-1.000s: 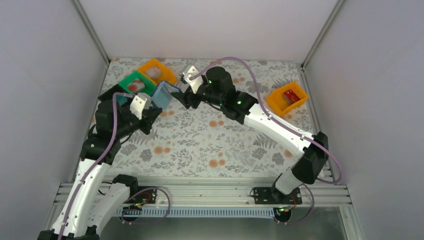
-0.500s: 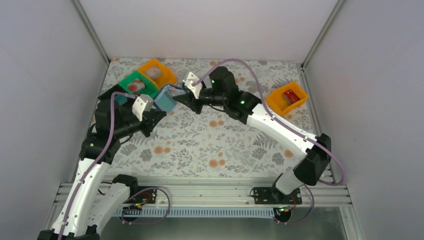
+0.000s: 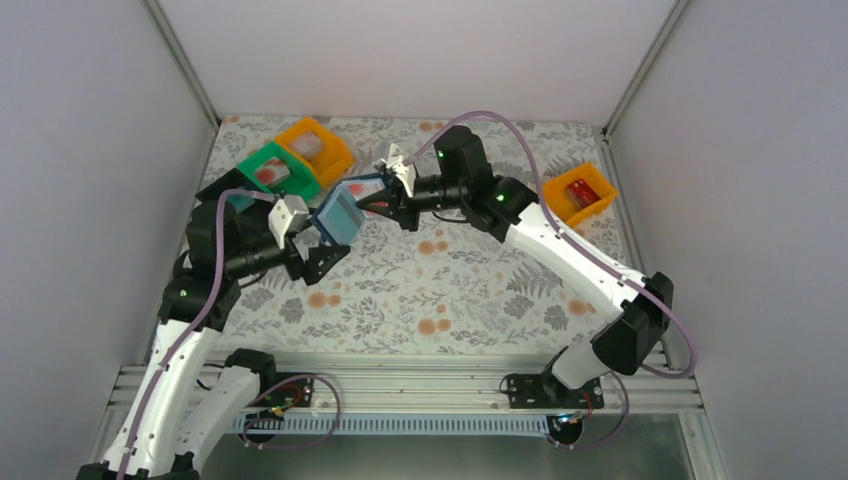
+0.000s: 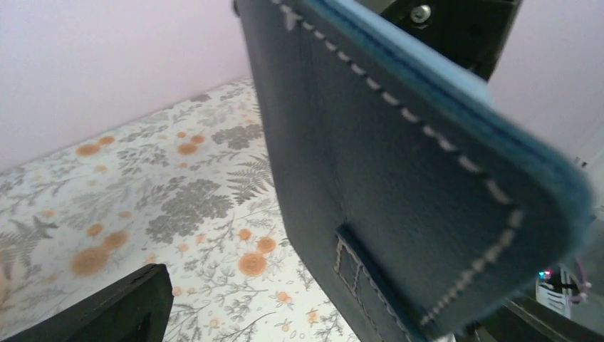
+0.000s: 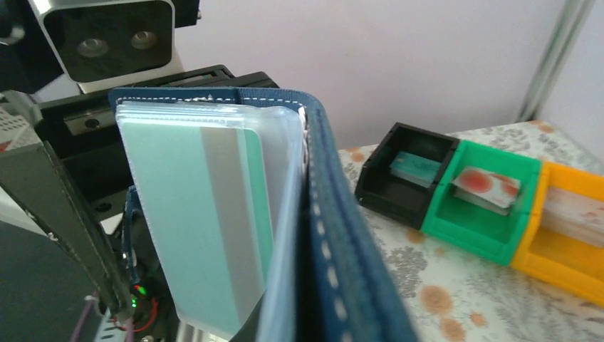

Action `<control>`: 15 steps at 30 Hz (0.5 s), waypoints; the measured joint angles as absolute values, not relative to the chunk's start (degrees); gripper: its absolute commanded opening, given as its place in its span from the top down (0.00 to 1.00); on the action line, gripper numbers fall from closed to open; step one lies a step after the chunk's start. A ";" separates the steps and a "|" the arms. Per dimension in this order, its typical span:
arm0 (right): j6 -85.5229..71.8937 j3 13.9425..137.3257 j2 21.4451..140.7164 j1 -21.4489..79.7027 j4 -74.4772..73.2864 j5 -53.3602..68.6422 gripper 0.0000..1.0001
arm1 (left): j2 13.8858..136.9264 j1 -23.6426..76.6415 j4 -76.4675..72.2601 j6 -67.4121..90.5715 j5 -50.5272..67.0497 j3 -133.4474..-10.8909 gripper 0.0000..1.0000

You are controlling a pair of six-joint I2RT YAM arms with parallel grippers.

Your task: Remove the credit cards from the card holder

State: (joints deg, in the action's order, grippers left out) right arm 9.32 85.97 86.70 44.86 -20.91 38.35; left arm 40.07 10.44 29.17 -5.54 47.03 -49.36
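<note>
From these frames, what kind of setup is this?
Likely a lab teleop or data-collection cell: plain walls with aluminium framing, a floral-cloth table, sorting bins, and two arms, the right one holding a card holder aloft.
</note>
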 measured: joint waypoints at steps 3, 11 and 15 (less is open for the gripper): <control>7.62 86.54 87.59 44.86 -21.54 40.80 0.96 | 40.14 10.44 27.31 -5.13 49.21 -48.29 0.00; 8.16 86.50 88.29 44.86 -22.50 45.47 0.96 | 40.97 9.65 23.14 0.86 51.55 -46.74 0.54; 10.63 86.15 88.12 44.62 -23.33 48.38 0.92 | 40.45 9.21 23.29 0.86 53.28 -47.16 0.93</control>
State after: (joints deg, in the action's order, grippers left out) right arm 10.63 86.15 88.12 44.62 -23.33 48.38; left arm 40.45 9.21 23.29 0.86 53.28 -47.16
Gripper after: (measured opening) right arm 0.071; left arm 0.330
